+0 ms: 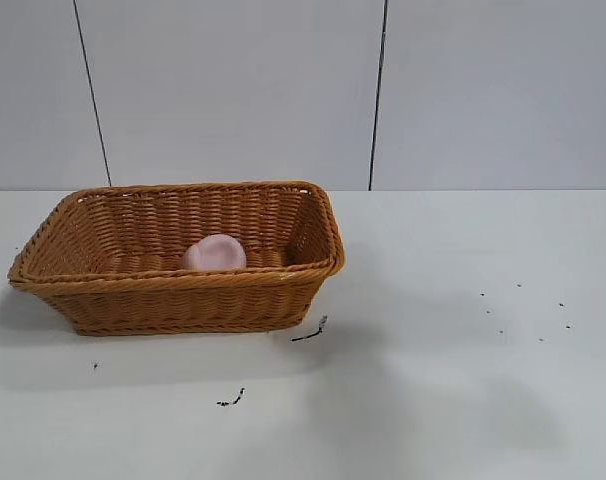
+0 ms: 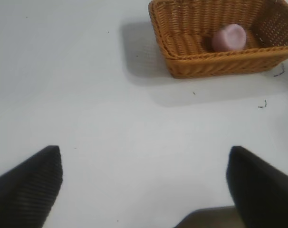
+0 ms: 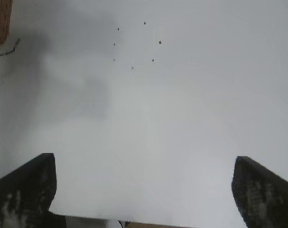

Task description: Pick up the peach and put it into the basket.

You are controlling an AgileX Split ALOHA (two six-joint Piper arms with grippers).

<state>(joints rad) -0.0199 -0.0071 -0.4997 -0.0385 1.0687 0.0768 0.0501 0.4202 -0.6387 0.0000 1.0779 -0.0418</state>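
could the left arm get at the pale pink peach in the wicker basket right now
Probably yes. The left gripper is open and empty above bare white table, with nothing between it and the orange-brown woven wicker basket. The pale pink rounded peach lies uncovered inside, reachable from above over the rim.

One peach point(image 1: 214, 252), one basket point(image 1: 173, 285), two hands, left hand point(image 2: 144, 185), right hand point(image 3: 144, 187)

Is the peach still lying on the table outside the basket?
No, the peach sits inside the basket, behind its near braided rim.
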